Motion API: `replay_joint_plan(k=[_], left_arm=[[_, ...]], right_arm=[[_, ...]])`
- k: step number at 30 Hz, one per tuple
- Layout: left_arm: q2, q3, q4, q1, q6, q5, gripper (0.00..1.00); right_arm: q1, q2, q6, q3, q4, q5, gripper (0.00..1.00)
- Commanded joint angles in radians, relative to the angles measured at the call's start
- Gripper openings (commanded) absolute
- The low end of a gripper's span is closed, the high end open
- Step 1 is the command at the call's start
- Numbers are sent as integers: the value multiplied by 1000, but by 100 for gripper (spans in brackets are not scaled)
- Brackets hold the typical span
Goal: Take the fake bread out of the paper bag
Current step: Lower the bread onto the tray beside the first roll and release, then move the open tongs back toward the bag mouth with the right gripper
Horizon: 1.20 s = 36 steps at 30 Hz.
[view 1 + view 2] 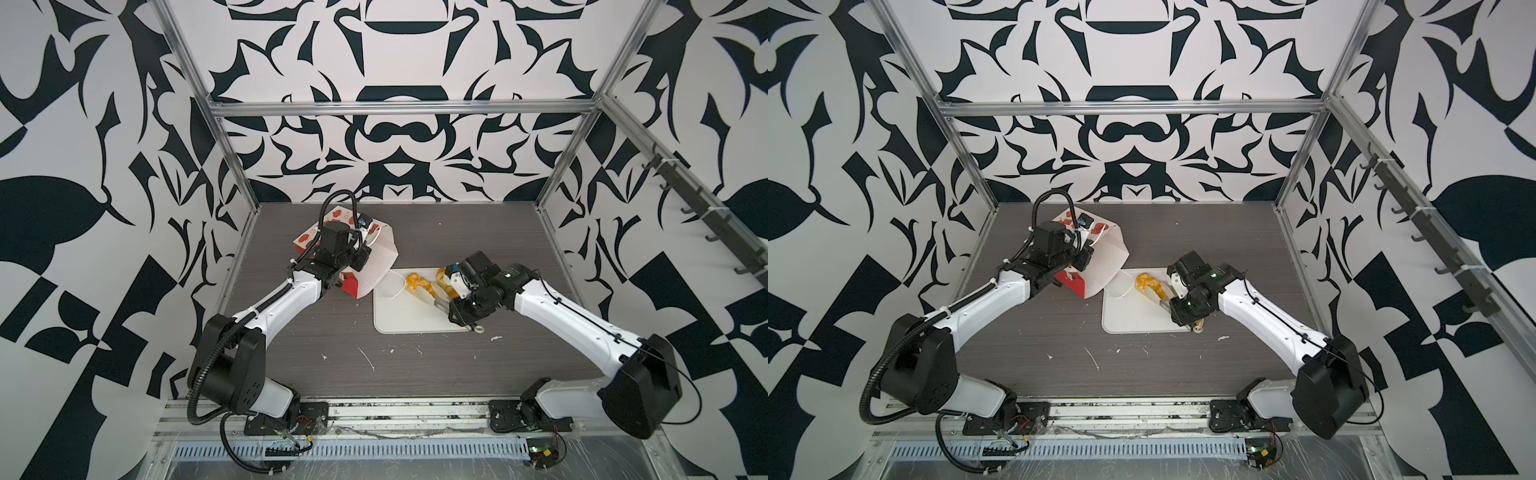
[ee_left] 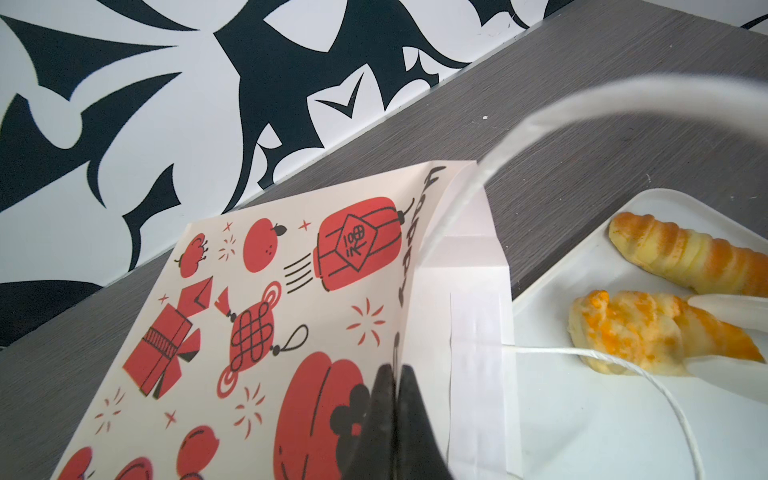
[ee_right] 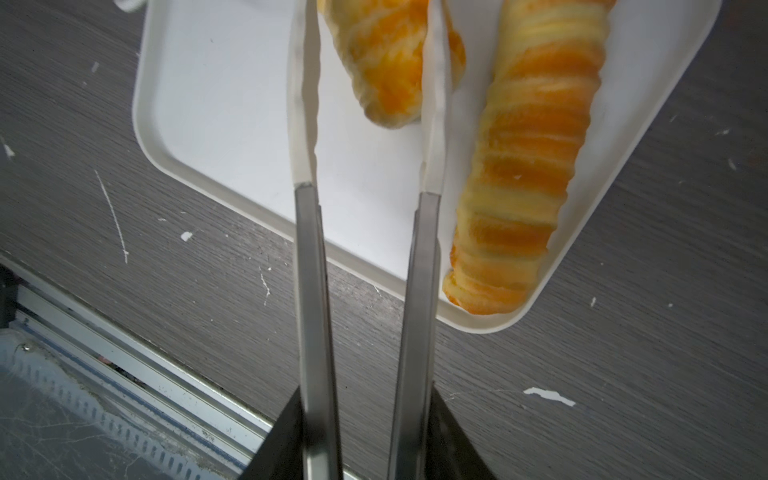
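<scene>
Left wrist view: left pincer [image 2: 394, 376] clamps paper bag [image 2: 266, 365], Chinese-lettered lantern print [image 2: 357, 245] beyond; tips of tongs [image 3: 312, 291] over white tray.

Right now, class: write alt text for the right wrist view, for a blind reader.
Open tongs, held by the right gripper, reach over a white tray with their tips either side of a croissant; a long ridged loaf lies beside it.

The paper bag [image 2: 291, 311] is printed red and black on cream; the fake bread [image 3: 528, 166] is streaked yellow and orange; white is seen on the tray [image 3: 232, 104], silver on the tongs [image 3: 311, 270].
</scene>
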Motion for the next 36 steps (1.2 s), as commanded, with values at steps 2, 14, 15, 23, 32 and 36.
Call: replay_joint_plan(k=[2, 14, 15, 23, 32, 36], left_arm=[[-37, -18, 19, 0, -12, 14, 0], [-59, -28, 32, 0, -15, -27, 0], [-64, -32, 37, -1, -15, -37, 0], [-76, -41, 56, -1, -10, -68, 0], [-68, -44, 58, 0, -9, -69, 0], [-61, -41, 62, 0, -9, -65, 0]], right_arm=[[4, -91, 7, 14, 68, 18, 42], [4, 31, -4, 8, 232, -141, 37], [6, 40, -1, 6, 245, -158, 36], [5, 95, 15, -34, 296, -209, 35], [-22, 63, 21, -92, 248, -126, 33], [-50, 29, 27, -105, 257, -114, 33]])
